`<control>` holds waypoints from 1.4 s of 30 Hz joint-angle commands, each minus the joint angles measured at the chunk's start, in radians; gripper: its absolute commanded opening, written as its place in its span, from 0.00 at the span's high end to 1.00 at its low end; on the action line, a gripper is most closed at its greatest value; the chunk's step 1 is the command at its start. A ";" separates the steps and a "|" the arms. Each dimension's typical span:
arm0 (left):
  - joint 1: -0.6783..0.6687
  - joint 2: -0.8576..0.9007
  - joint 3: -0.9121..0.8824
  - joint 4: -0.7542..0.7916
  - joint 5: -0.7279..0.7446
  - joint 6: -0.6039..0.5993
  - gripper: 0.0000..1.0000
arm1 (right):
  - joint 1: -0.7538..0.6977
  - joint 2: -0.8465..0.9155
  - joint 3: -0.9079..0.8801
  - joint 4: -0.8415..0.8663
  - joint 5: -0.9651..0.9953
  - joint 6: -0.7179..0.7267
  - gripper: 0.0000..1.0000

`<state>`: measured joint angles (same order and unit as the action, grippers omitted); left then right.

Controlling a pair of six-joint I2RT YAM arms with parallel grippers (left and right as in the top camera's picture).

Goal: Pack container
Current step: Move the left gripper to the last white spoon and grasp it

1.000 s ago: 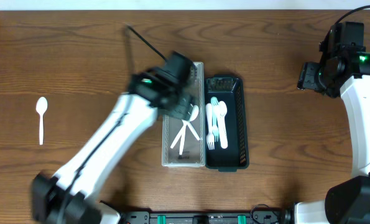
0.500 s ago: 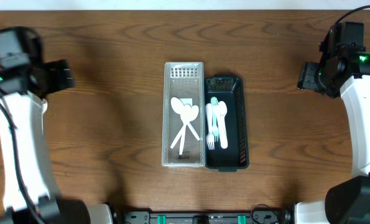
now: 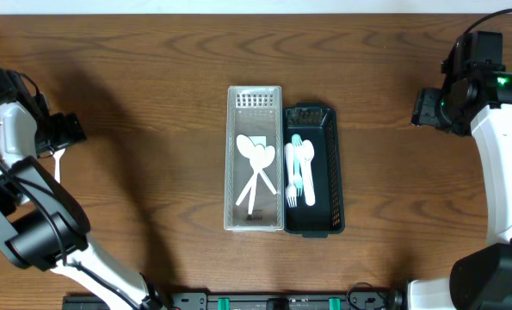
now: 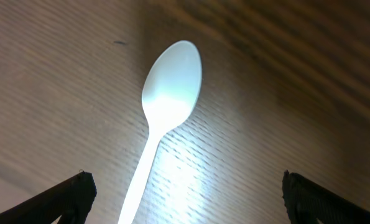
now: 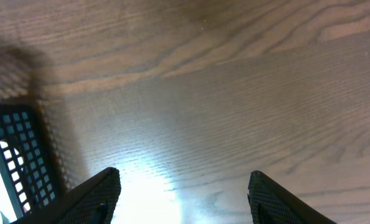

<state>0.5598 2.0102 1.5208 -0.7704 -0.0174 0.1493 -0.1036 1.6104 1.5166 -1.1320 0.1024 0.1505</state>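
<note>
Where the counter (image 3: 152,86) nears its far left edge, one white spoon (image 4: 170,81) lies flat, its handle running back under the left claw (image 4: 191,198); fingers spread wide, gripping nothing.
Centre: clear container (image 3: 231,172), three crossed spoons (image 3: 256,164) inside.
Black basket (image 3: 333,172), touching the container's right side, holds white and pale blue cutlery (image 3: 300,172).
Right claw (image 5: 185,190): spread open, empty, over bare wood.
</note>
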 commanded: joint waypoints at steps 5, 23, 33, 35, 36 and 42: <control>0.055 0.079 0.000 0.023 0.080 0.091 0.02 | -0.008 -0.001 0.007 -0.013 0.005 0.003 0.31; 0.092 0.166 0.000 0.047 0.164 0.223 0.05 | -0.007 -0.001 0.007 -0.014 -0.002 0.055 0.31; 0.092 0.178 0.000 0.038 0.164 0.220 0.42 | -0.007 -0.001 0.007 -0.024 -0.002 0.055 0.32; 0.092 0.178 0.000 0.035 0.164 0.220 0.54 | -0.007 -0.001 0.007 -0.025 -0.002 0.055 0.32; 0.092 0.178 0.000 0.033 0.164 0.220 0.57 | -0.007 -0.001 0.007 -0.025 -0.002 0.055 0.32; 0.092 0.178 0.000 0.025 0.164 0.220 0.73 | -0.007 -0.001 0.007 -0.024 -0.002 0.055 0.32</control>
<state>0.6472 2.1471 1.5246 -0.7300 0.1291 0.3668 -0.1036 1.6104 1.5166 -1.1557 0.1017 0.1902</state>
